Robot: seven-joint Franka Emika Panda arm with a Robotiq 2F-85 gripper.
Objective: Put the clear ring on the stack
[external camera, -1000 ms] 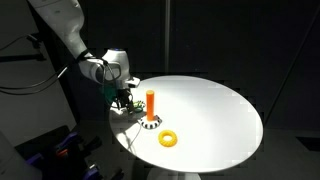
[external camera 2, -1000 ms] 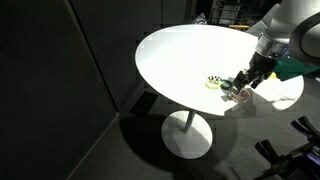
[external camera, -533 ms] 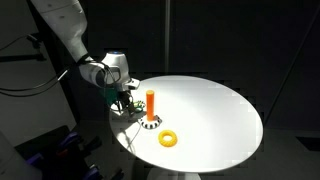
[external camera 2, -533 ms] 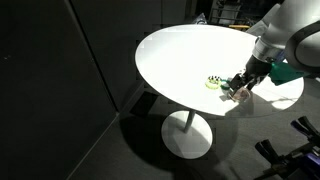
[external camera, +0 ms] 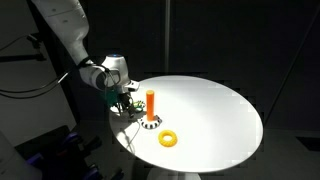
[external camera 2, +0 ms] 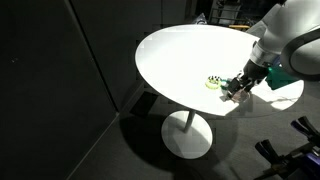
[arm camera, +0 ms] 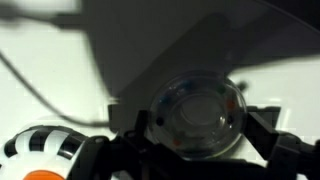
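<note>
Two fingers of my gripper [arm camera: 200, 132] flank the clear ring [arm camera: 197, 115], just beside the stack [external camera: 151, 104]; I cannot tell if they pinch it. Next, I judge: grip, then lift it above the stack.

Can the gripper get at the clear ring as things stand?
Probably yes: in the wrist view the clear ring lies between the fingers of the gripper, with nothing in the way; the stack stands off to the side.
</note>
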